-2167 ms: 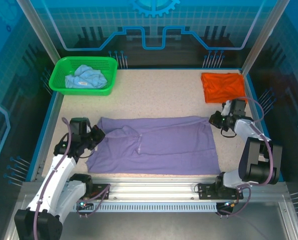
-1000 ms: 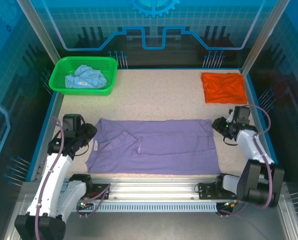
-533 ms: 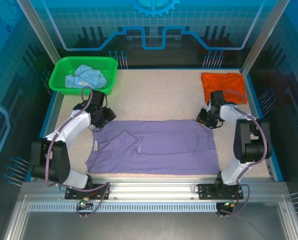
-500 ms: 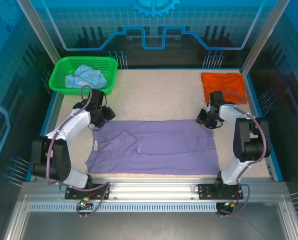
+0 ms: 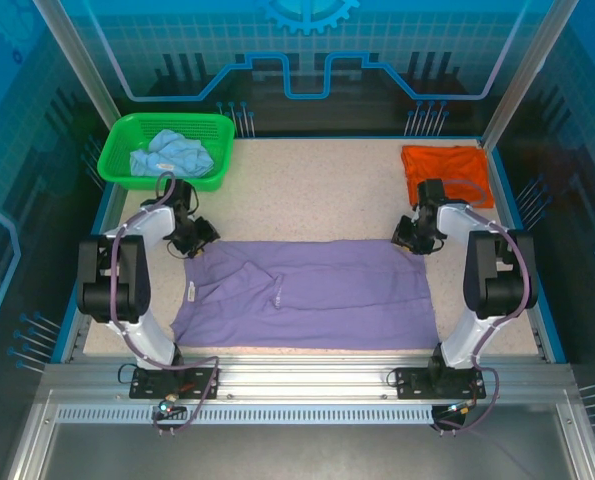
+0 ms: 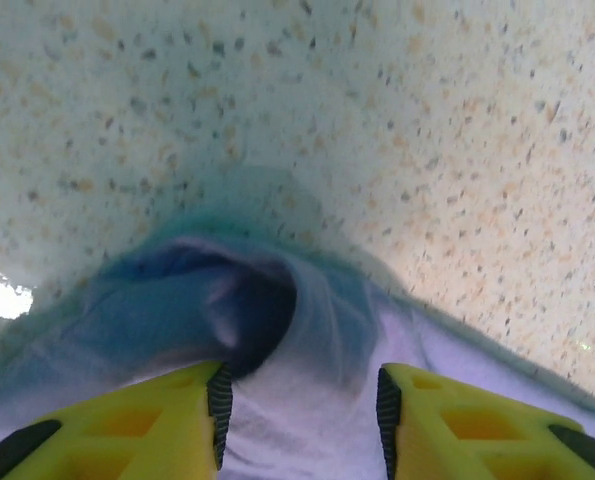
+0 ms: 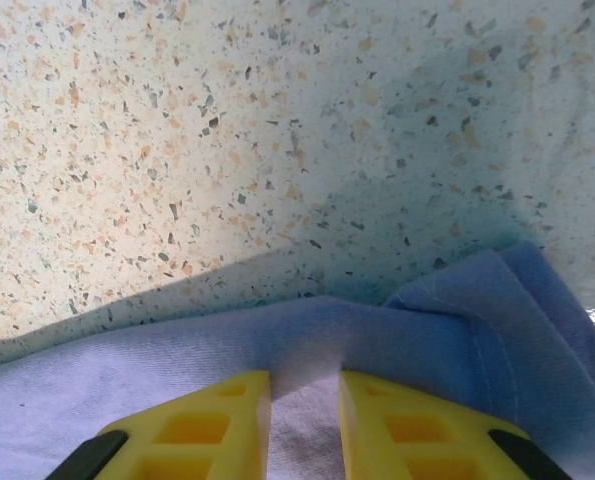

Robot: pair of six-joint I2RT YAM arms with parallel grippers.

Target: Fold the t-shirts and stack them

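Right gripper (image 7: 304,392) holds part-open jaws over the edge of the lavender t-shirt (image 5: 317,295); left gripper (image 6: 299,400), half-open, straddles its bunched edge, likely readying a fold.

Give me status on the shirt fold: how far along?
Done: orange t-shirt lies folded at the far right. In hand: purple t-shirt laid out; right gripper is at its far edge, jaws part open, left gripper straddles the other far corner, jaws apart. To do: blue t-shirt crumpled in the green basket; nothing stacked yet.
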